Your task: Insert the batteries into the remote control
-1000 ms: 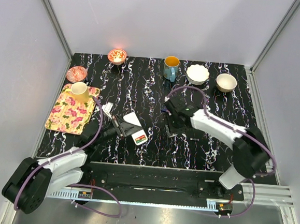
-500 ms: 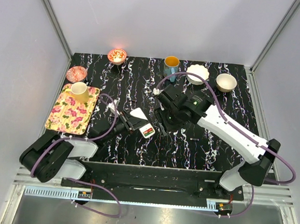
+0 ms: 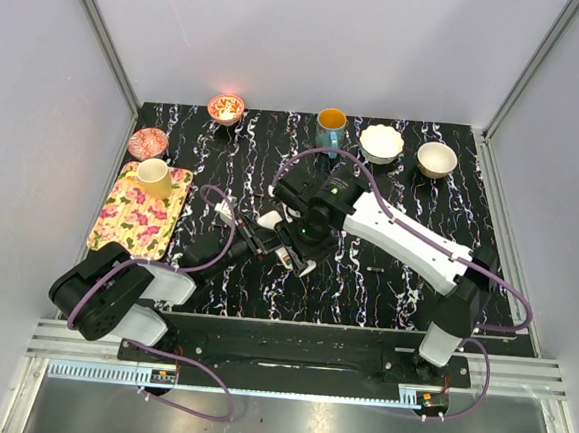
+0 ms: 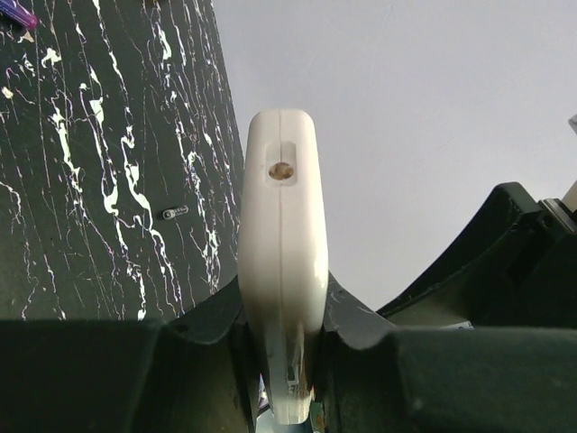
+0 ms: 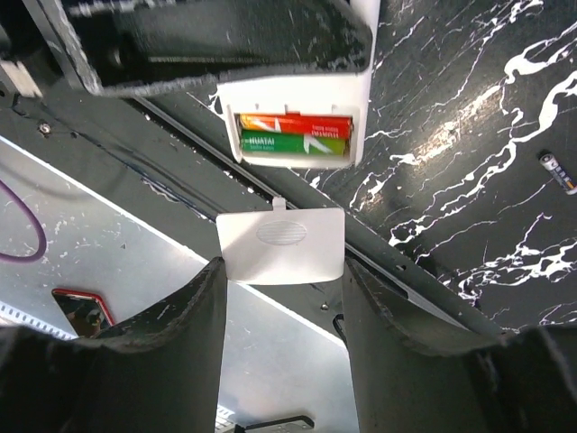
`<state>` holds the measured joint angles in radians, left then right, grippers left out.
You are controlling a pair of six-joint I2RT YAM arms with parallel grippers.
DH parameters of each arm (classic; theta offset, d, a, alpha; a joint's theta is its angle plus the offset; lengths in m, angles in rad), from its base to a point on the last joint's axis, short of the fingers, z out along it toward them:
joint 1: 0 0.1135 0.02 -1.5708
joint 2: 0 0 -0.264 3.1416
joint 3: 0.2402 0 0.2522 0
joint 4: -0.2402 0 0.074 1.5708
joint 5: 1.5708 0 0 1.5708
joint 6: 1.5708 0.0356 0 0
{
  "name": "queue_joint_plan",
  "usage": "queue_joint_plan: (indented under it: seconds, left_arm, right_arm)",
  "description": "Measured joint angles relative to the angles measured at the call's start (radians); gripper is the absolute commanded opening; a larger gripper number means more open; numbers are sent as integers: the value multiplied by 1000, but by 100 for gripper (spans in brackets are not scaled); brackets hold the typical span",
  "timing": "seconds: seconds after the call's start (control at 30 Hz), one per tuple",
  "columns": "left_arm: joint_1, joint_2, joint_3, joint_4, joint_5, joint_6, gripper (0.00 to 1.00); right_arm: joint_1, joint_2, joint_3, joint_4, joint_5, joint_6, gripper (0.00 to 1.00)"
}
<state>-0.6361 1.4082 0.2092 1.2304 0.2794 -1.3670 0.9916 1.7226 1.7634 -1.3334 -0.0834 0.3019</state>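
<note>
Right fingers (gripping cover) swung to remote control, broad face up, jutting forward.

Smooth, glossy white plastic remote control; polished, marble-veined table.

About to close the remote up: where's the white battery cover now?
Right wrist view: the battery cover sits clamped in the right claw, just below the remote control's open bay holding two batteries.

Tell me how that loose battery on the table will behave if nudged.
The battery is a slim cylinder lying on its side, so it will probably roll. It looks tiny, likely light, and the smooth table may let it skid.
</note>
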Motion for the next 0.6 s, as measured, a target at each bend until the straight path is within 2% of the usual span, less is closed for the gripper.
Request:
queue_joint_plan:
  seconds: [0.6]
  left_arm:
    - [-48, 16, 0, 0, -28, -14, 0]
  right_arm:
    - [3, 74, 47, -1, 50, -37, 0]
